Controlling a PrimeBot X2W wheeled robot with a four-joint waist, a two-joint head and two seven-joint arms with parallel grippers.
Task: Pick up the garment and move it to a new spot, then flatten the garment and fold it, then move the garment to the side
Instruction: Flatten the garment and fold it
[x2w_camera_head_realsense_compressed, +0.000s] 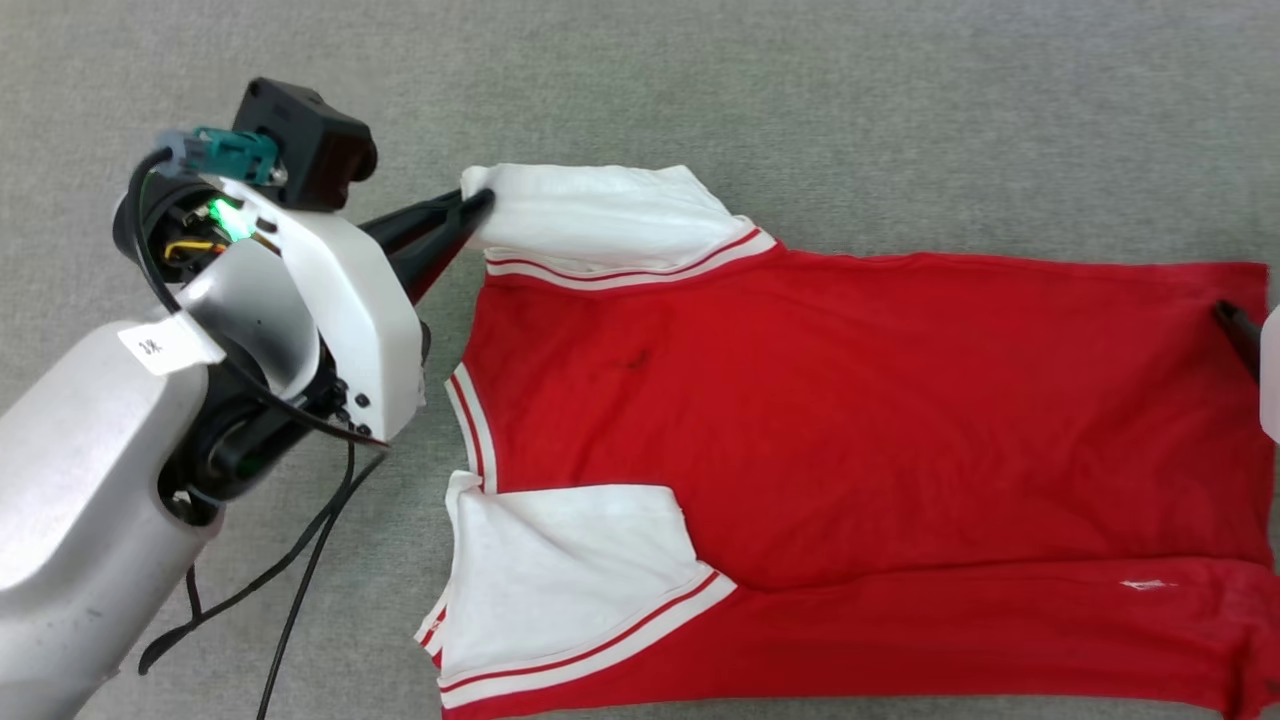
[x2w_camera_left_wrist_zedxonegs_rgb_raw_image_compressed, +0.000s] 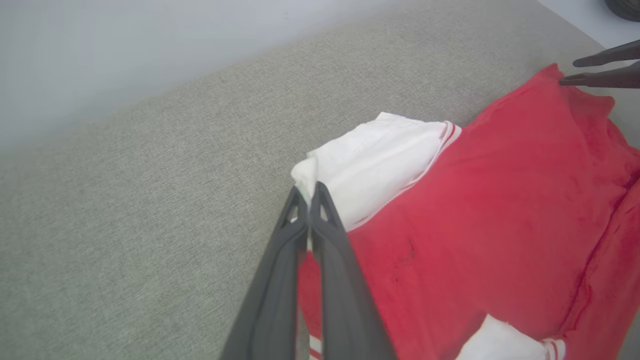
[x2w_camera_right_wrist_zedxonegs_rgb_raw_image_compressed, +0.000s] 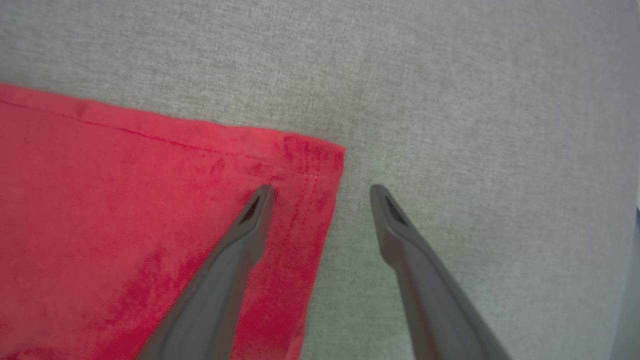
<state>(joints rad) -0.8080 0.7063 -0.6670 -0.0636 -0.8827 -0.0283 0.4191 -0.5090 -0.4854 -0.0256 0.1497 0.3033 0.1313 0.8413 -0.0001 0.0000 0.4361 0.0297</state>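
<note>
Head view. The red jersey T-shirt (x2w_camera_head_realsense_compressed: 800, 400) lies spread on the grey woven surface (x2w_camera_head_realsense_compressed: 700, 80), collar (x2w_camera_head_realsense_compressed: 470, 420) to the left and hem to the right. We note the near long edge of the red body is turned over onto itself. Both white sleeves are folded in over the body: the far sleeve (x2w_camera_head_realsense_compressed: 600, 215) at the far left, the near sleeve (x2w_camera_head_realsense_compressed: 560, 570) at the near left. The left gripper (x2w_camera_head_realsense_compressed: 478, 205) reaches in from the left, tips at the outer corner of the far sleeve. The right gripper (x2w_camera_head_realsense_compressed: 1238, 335) is at the right border, one dark finger over the hem; we cannot tell its spread from here.

Left wrist view. The left gripper's two fingers (x2w_camera_left_wrist_zedxonegs_rgb_raw_image_compressed: 325, 220) are pressed together, with a pinch of the white far sleeve between the tips. That corner is bunched up around them. At the upper right we see the right gripper's tips by the far hem corner of the red cloth, with a gap between them.

Right wrist view. The right gripper's jaws stand well spread. One finger (x2w_camera_right_wrist_zedxonegs_rgb_raw_image_compressed: 255, 215) lies over the red hem corner (x2w_camera_right_wrist_zedxonegs_rgb_raw_image_compressed: 310, 165), the other over bare grey surface just beside the cloth. Nothing is gripped between them. Whether the finger touches the cloth, we cannot tell.
</note>
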